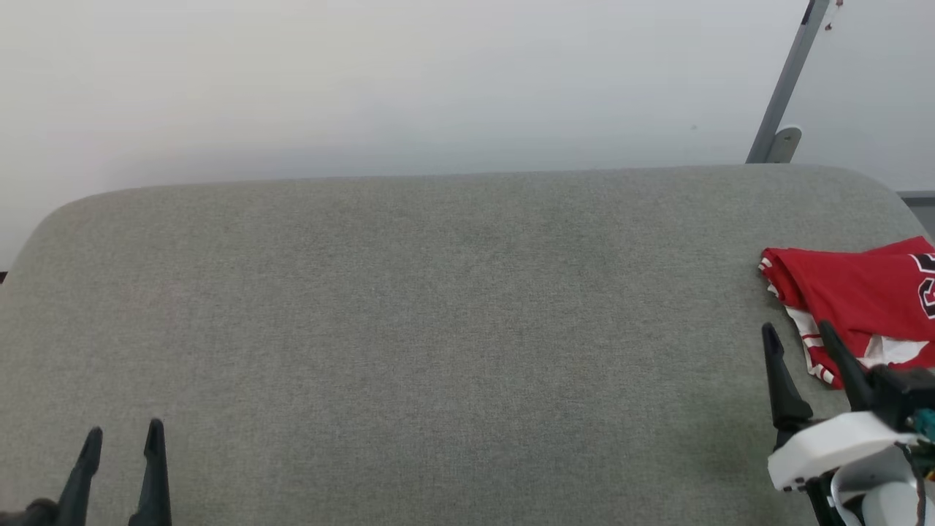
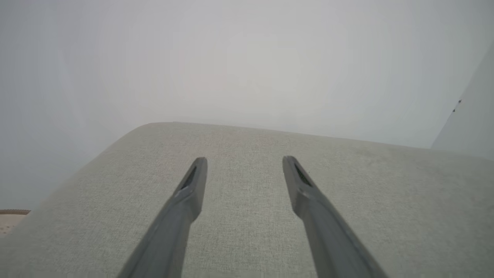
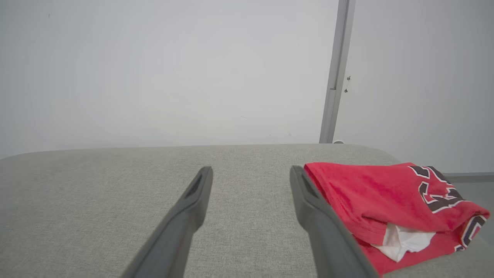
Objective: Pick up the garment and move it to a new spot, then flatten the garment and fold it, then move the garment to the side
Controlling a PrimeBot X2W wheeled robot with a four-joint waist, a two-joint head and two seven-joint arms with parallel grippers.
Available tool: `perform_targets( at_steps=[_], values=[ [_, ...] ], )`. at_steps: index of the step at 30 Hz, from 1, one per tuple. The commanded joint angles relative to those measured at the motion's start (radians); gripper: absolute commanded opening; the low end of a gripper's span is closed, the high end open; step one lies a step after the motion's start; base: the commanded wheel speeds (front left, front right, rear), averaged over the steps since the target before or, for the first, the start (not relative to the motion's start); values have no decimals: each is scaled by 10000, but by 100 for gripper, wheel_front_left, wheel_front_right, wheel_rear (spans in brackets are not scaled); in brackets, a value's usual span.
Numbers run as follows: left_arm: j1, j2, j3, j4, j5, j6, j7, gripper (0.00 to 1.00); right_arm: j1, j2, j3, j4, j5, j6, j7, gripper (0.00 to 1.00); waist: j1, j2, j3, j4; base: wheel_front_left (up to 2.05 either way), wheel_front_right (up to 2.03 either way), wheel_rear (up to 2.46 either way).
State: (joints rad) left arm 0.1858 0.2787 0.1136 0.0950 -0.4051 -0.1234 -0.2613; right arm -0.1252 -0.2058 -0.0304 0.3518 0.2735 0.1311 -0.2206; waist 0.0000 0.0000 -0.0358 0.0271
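1. Garment: red jersey, showing white sleeve cloth and part of a black, white-outlined number. It is lying as a compact folded bundle at the far right edge of the grey padded surface, running out of the head view's right side.
2. Right gripper: hovering just beside the garment's near left corner, fingers spread apart and holding nothing. In the right wrist view one finger is overlapping the bundle's edge; contact cannot be told.
3. Left gripper: sitting at the lower left, well apart from the garment, fingers parted and gripping nothing.
4. Progress, as judged: the garment is looking already folded and is lying off to the side, so moving, flattening and folding are appearing done, and the side placement complete or nearly so. The fold is sitting loose, with a white layer peeking out at the near edge, so some tidying may be outstanding.
5. Containers: a beige rim-like edge is showing at the lower left of the left wrist view, beyond the surface. It is too small to identify, and its contents cannot be told.
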Motion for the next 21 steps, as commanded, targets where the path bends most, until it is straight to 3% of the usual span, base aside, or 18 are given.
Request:
perform_targets(
  at_steps=[1, 21],
  values=[
    [142, -91, 43, 22, 78, -55, -46, 100, 213, 93, -73, -154, 0, -8, -52, 100, 0, 0, -37, 16, 0, 0, 0],
    [383, -166, -37, -106, -143, -71, -46, 100, 1130, 592, -395, -1247, -207, -8, 445, 100, 0, 0, -179, -11, 0, 0, 0]
  ],
)
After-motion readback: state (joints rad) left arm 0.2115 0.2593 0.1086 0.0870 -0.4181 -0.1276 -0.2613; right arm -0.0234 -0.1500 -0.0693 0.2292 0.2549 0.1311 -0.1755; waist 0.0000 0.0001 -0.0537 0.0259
